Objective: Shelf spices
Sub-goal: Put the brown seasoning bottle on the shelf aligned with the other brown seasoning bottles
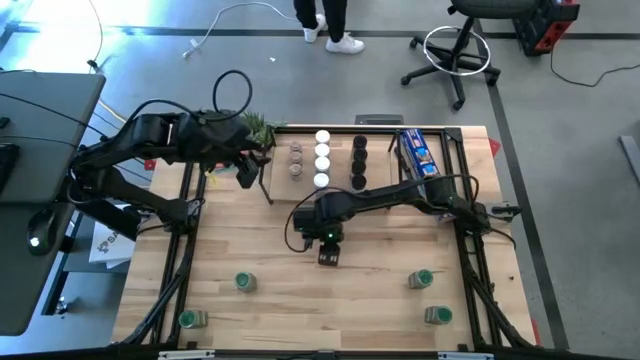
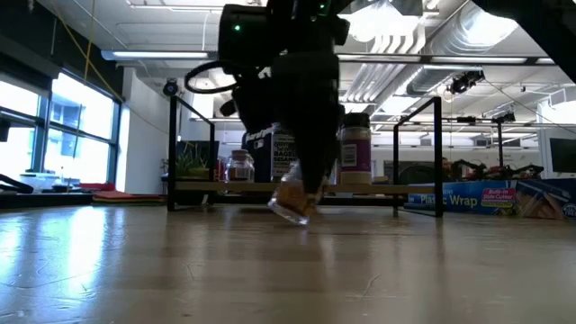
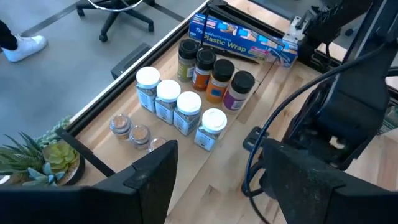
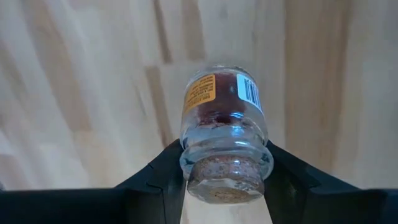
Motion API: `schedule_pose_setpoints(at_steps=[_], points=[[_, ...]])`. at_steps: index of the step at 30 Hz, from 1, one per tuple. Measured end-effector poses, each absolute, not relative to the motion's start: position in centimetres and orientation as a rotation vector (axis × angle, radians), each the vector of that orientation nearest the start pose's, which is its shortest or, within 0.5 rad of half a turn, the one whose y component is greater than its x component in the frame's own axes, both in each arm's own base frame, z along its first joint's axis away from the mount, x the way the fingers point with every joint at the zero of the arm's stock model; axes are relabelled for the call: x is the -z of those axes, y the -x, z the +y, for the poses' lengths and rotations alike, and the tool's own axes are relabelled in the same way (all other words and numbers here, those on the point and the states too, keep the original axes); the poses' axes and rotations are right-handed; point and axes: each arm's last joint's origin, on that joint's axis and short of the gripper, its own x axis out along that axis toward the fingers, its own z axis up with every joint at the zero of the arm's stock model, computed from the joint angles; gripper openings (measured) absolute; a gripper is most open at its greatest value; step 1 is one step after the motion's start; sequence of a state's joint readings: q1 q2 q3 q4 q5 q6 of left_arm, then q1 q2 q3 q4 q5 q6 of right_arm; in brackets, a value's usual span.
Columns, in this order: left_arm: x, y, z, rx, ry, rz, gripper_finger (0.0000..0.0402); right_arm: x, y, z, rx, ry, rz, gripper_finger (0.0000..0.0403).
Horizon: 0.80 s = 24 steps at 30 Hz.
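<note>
Near the table's middle, a small glass jar [image 4: 224, 134] is pinched at its neck by the right gripper [image 1: 329, 255], tilted, just off the wood; it could slip out if squeezed too lightly, or bump the jars on the shelf [image 1: 345, 180] at 12 o'clock; the left gripper [image 1: 245, 172] waits spread at 10 o'clock.

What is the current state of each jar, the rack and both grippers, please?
right gripper: shut on a small cork-topped jar, held tilted just above the table.
left gripper: open, empty, beside the rack.
white-lidded jars: upright on the rack.
dark-lidded jars: upright on the rack.
green-lidded jars: on the table, unshelved.
</note>
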State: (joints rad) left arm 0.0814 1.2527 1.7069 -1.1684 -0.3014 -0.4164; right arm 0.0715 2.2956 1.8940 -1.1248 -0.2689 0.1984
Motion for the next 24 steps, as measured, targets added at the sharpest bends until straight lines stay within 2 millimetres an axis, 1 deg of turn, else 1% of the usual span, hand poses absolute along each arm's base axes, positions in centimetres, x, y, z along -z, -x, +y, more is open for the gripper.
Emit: schedule_pose_setpoints(at_steps=[6,12,14,18,20,24], points=[[-45.2,-20.5,2.5,-0.51,0.314,0.634,0.0232,-15.5,-46.0,3.8,-0.157,-0.344,1.494,0.0158],[-45.1,-20.4,2.5,-0.509,0.313,0.643,0.0232,-14.8,-46.6,3.1,-0.127,-0.337,1.46,0.023],[-45.0,-20.4,2.5,-0.509,0.312,0.65,0.0232,-15.2,-46.8,2.8,-0.125,-0.341,1.436,0.0239],[-45.0,-20.4,2.5,-0.504,0.315,0.654,0.0232,-15.8,-46.6,2.6,-0.121,-0.342,1.431,0.0244],[-45.0,-20.4,2.3,-0.476,0.32,0.66,0.0232,-17.1,-46.4,2.6,-0.125,-0.321,1.404,0.0245],[-44.9,-20.5,1.5,-0.343,0.305,0.699,0.0232,-21.3,-45.4,3.0,-0.159,-0.218,1.31,0.0246]])
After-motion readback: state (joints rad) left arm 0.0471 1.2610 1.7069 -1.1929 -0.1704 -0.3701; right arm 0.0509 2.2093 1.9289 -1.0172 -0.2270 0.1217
